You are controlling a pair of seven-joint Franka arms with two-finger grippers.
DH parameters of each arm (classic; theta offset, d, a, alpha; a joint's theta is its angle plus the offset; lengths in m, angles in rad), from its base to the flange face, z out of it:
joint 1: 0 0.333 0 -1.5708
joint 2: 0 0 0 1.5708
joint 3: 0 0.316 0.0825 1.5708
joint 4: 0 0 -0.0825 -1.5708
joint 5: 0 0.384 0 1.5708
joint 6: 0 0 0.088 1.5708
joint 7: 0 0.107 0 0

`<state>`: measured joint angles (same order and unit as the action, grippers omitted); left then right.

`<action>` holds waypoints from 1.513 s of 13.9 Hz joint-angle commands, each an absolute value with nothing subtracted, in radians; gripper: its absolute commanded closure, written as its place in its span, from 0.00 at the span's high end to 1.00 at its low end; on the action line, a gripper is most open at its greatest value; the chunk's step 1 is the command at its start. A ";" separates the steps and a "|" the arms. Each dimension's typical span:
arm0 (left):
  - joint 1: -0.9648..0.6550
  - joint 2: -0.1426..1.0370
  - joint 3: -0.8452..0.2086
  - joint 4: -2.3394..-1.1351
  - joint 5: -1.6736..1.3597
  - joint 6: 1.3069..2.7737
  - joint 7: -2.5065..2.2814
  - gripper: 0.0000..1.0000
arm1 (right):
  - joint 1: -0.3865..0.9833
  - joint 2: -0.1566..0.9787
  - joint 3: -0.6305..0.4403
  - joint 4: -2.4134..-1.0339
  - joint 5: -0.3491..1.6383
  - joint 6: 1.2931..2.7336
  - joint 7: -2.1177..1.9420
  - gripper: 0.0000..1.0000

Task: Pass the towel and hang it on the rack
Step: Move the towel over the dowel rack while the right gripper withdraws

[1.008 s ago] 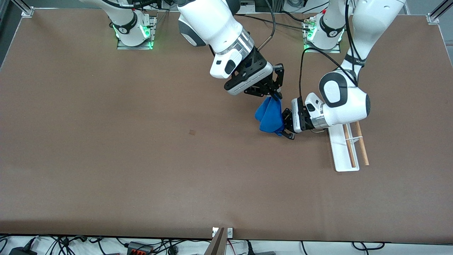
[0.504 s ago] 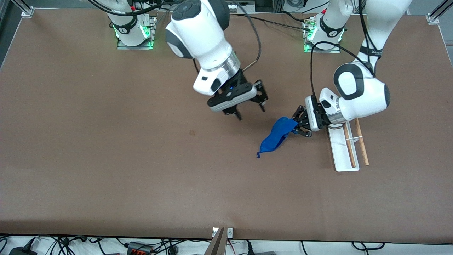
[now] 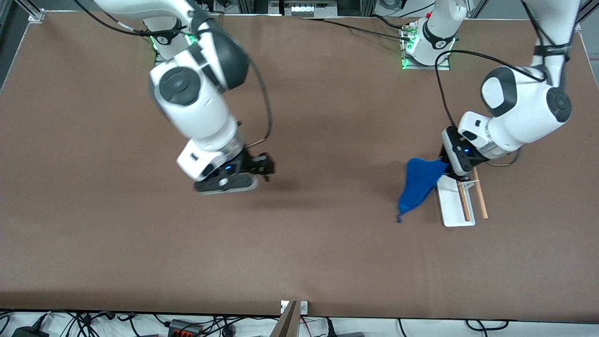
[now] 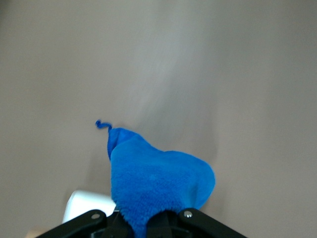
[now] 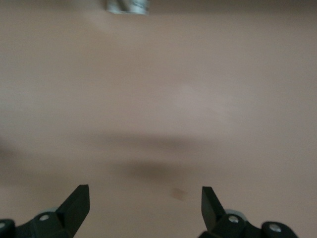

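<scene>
1. The left gripper (image 3: pixel 450 169) is clamped on one end of the towel (image 3: pixel 418 186). In the left wrist view, the black fingers (image 4: pixel 190 216) pinch the fluffy blue cloth (image 4: pixel 156 186) between them.
2. This gripper hangs over the end of the rack (image 3: pixel 456 201) that is farther from the front camera.
3. The towel hangs in the air from the gripper. It is bunched up and long, wide at the held end and thin at the free end.
4. In the front view its long line runs from the gripper toward about 7 o'clock. It ends in a small pointy tip (image 3: pixel 399 219) with a curly bit of thread.
5. The towel is bright blue and looks soft and fuzzy. In the front view it shows just beside the rack's white base (image 3: pixel 450 208), on the side toward the right arm's end of the table.
6. The rack sits on the brown table (image 3: pixel 299 262) at the left arm's end. Its two wooden rods (image 3: pixel 481 203) run from about 12 o'clock to 6 o'clock in the front view.
7. The right gripper (image 3: pixel 262 169) is spread apart and holds nothing. Its two fingertips (image 5: pixel 79 201) stand wide apart over bare table.
8. It is well apart from the towel, in the right arm's half of the table.
</scene>
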<state>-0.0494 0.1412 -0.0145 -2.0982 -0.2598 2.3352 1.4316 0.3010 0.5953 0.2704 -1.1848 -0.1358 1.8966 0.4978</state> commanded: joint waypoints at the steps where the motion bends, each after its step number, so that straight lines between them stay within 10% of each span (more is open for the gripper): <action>1: -0.054 0.091 0.008 -2.117 -0.038 2.336 1.330 0.00 | 0.201 0.577 0.285 -1.203 -0.172 1.801 0.468 1.00; 21: 0.031 0.149 0.138 -2.243 0.144 2.694 1.345 0.00 | 0.015 0.296 -0.052 -1.318 -0.005 1.560 -0.034 1.00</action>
<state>0.0039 0.1422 0.1392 -2.2263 0.1101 2.6476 1.3322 0.0142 0.3430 -0.0476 -1.2673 -0.0216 1.5671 -0.0129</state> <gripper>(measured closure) 0.974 0.000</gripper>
